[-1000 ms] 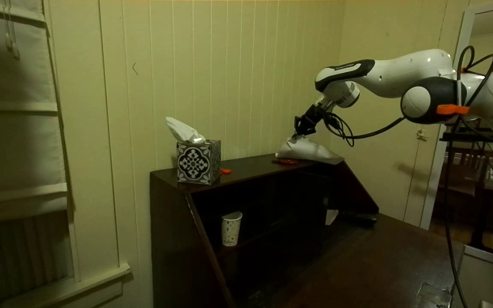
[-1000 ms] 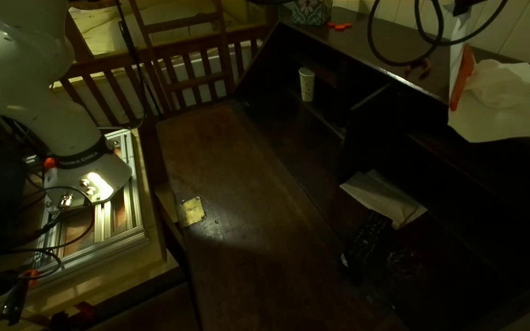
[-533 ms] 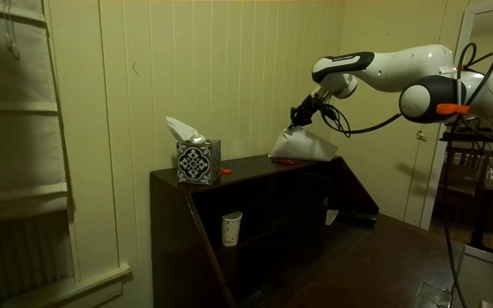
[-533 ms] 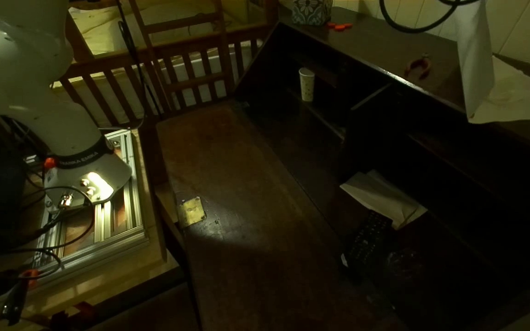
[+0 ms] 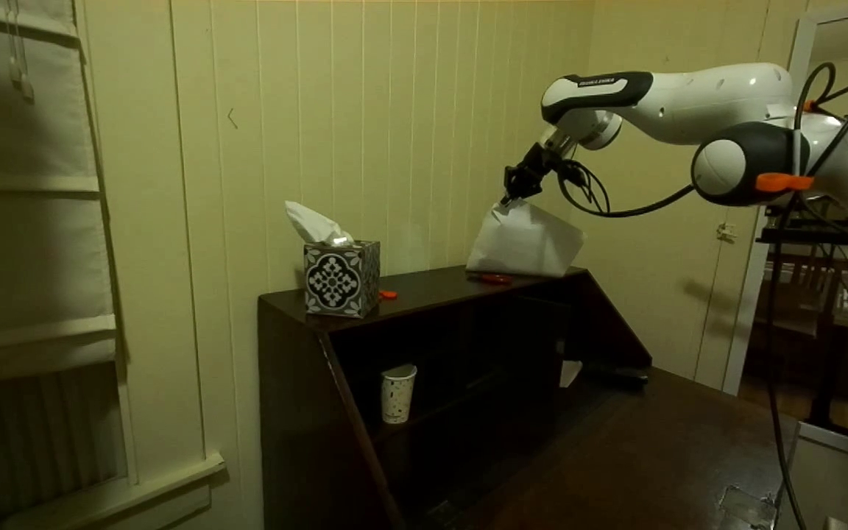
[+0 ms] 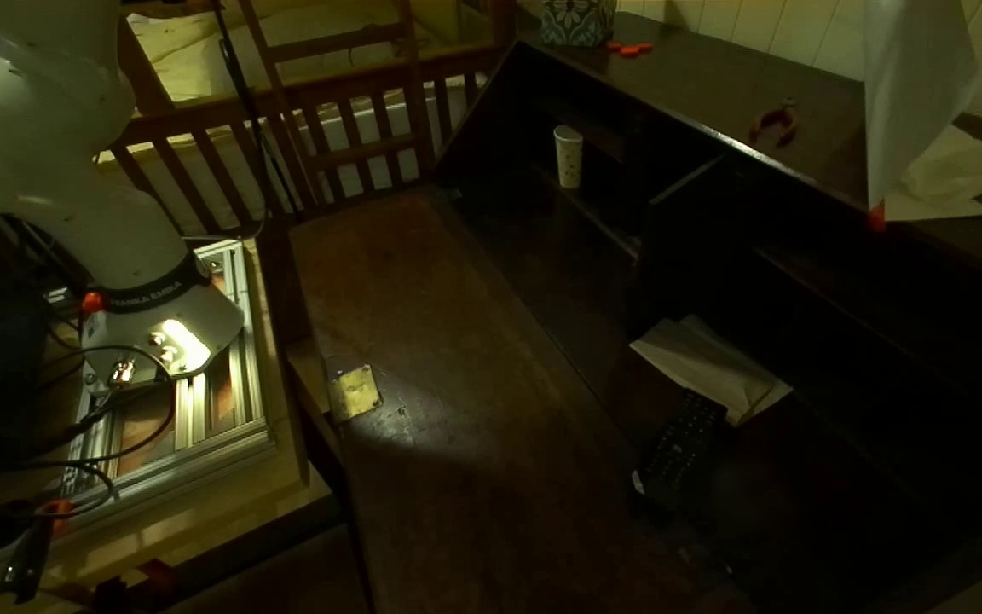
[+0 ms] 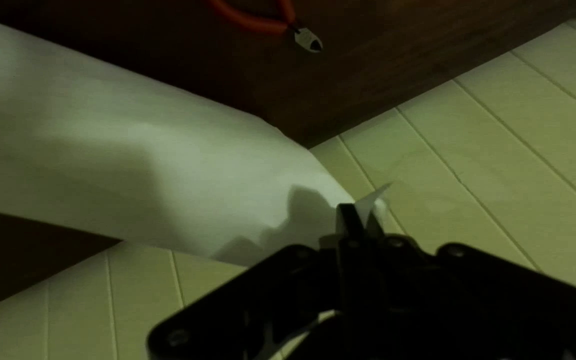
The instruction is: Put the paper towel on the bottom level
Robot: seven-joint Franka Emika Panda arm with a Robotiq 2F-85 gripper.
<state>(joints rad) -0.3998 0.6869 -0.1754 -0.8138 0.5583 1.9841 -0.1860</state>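
The paper towel, a limp white sheet, hangs from my gripper over the right part of the cabinet's top board, in an exterior view (image 5: 531, 239). It also shows in an exterior view (image 6: 913, 94), with a crumpled white part lying on the board behind it, and in the wrist view (image 7: 168, 150). My gripper (image 5: 506, 200) is shut on the sheet's upper corner; a paper tip sticks out between the fingertips in the wrist view (image 7: 365, 212). The lower edge touches the board. The bottom level, broad dark-brown wood, shows in both exterior views (image 5: 652, 449) (image 6: 474, 409).
A patterned tissue box (image 5: 339, 280) and an orange item (image 5: 388, 295) stand on the top board. Red pliers (image 6: 774, 126) lie near the sheet. A speckled cup (image 5: 398, 394) stands in a cubbyhole. Pale folded paper (image 6: 713, 367) and a dark keyed object (image 6: 683, 439) lie lower.
My gripper has risen and drawn the sheet up with it. The sheet now hangs taller and more upright, and less of it lies spread on the top board.
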